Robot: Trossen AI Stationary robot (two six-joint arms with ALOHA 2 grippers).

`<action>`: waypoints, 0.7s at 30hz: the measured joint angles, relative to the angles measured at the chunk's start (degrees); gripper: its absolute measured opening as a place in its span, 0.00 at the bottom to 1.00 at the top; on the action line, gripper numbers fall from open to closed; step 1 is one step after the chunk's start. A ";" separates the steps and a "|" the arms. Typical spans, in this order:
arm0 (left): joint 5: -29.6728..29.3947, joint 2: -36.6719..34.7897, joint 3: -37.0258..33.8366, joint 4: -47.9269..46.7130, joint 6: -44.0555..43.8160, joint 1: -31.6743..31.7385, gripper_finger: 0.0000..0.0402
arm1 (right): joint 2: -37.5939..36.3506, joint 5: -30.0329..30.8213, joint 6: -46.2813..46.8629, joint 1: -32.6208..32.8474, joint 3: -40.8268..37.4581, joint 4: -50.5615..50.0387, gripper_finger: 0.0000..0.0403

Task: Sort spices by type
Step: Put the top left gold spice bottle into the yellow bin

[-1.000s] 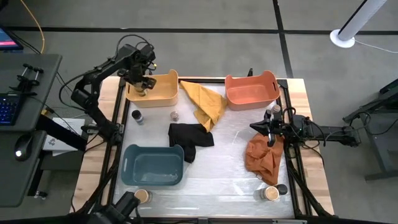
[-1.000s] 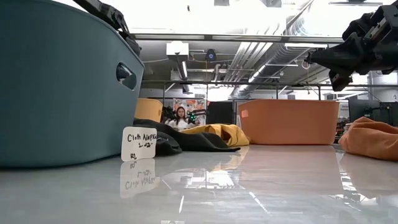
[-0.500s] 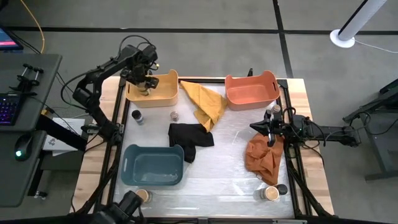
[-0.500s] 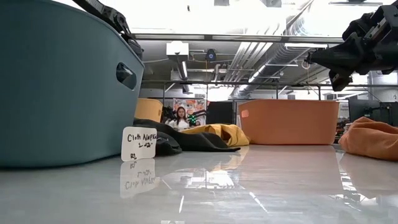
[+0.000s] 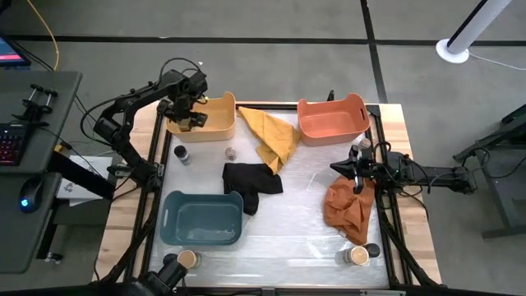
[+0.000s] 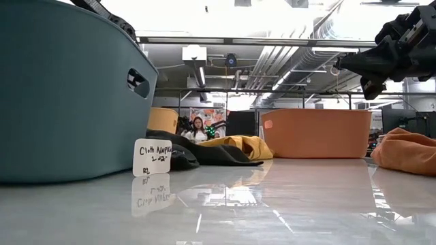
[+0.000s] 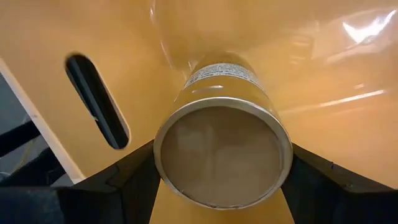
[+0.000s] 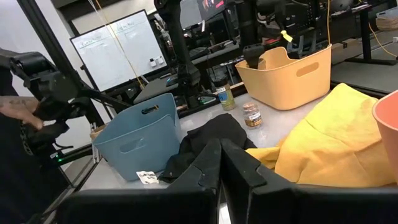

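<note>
One tan-topped jar [image 7: 222, 149] (metal-rimmed) inside yellow bin [image 7: 74, 25].

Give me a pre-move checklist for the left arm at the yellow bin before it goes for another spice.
1. Tan-topped jar inside yellow bin: ok.
2. Left gripper over that bin: ok.
3. Fingers clear of the jar: cannot tell, they flank it closely.
4. Jar settled on the bin floor: cannot tell.
5. Right gripper shut, parked above the orange cloth, out of the way: ok.
6. Next spices reachable: dark-topped jar and small brownish jar stand near the bin: ok.
</note>
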 joint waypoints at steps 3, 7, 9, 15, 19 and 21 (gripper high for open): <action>-0.53 0.12 0.62 0.39 1.02 -0.13 0.66 | -0.01 0.00 0.00 0.01 0.01 -0.02 0.01; -0.52 0.11 0.69 -1.32 1.58 -0.59 0.66 | 0.00 0.00 0.00 0.01 -0.01 -0.01 0.01; -0.51 0.10 0.67 -1.55 1.72 -0.61 0.66 | -0.01 0.02 -0.01 0.01 0.00 0.00 0.01; -2.44 0.11 0.67 -1.88 1.68 -0.61 0.66 | -0.01 0.01 0.00 0.00 -0.01 0.00 0.01; -4.34 0.11 0.67 -1.82 1.71 -0.59 0.71 | -0.01 0.02 0.00 0.01 -0.01 0.00 0.01; -4.42 0.12 0.69 -1.84 2.16 -0.59 0.74 | 0.00 0.01 0.00 -0.01 -0.01 0.00 0.01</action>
